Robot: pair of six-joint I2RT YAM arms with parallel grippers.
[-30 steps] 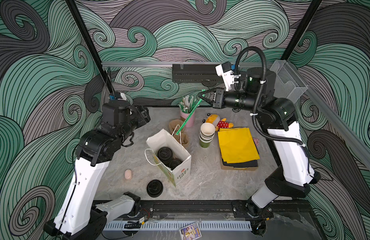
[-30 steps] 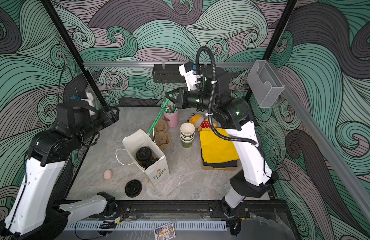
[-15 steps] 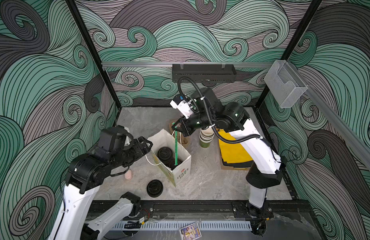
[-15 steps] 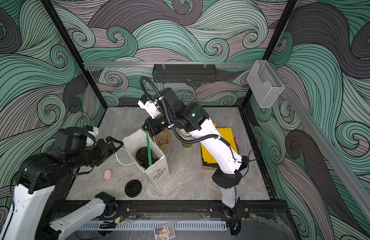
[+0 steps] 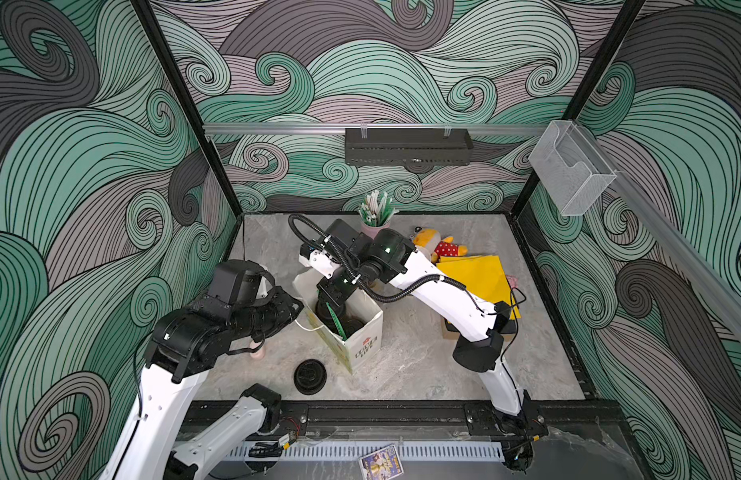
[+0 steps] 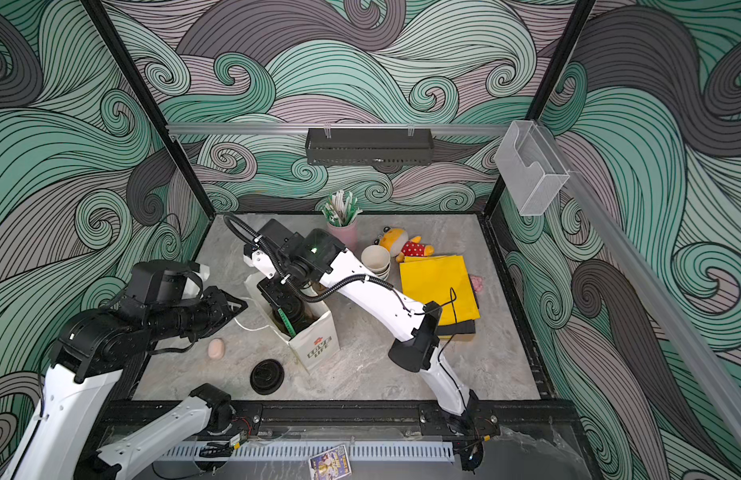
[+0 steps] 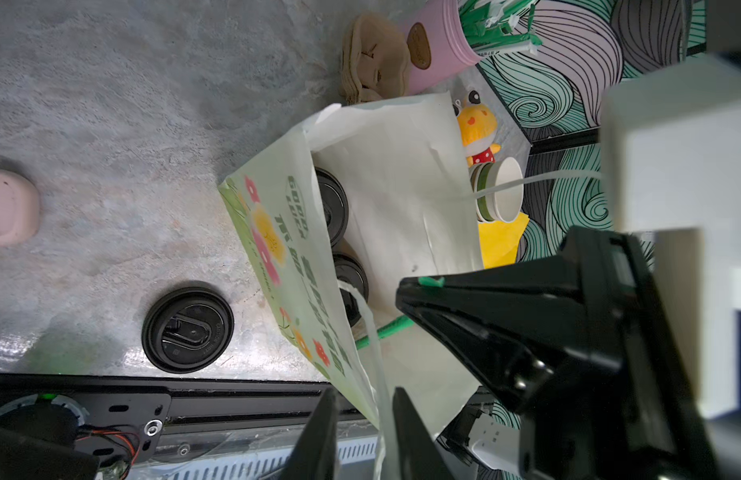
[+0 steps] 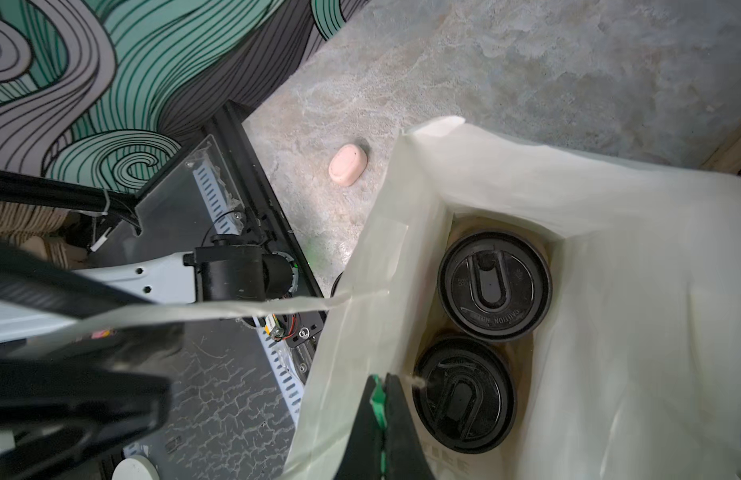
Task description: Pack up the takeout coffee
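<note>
There's the bag (image 5: 362, 345), standing open mid-surface (image 5: 423, 365), and the coffee is in it: 2 lidded cups (image 8: 494, 286) side by side at the bottom, upright, black lids up. Now the right claw (image 8: 379, 386), down in the bag's mouth, pinched tight on a green straw (image 7: 381, 332) that reaches inside. Over at the bag's edge the left claw (image 7: 364, 395) is narrow but not closed, with the white handle (image 8: 236, 309) running between its fingers. Outside: a loose lid (image 5: 310, 376) just beside the bag, a stack (image 6: 376, 259) of lidless cups, and at the back a pink pot (image 6: 342, 233) crammed with spare straws (image 6: 339, 205).
</note>
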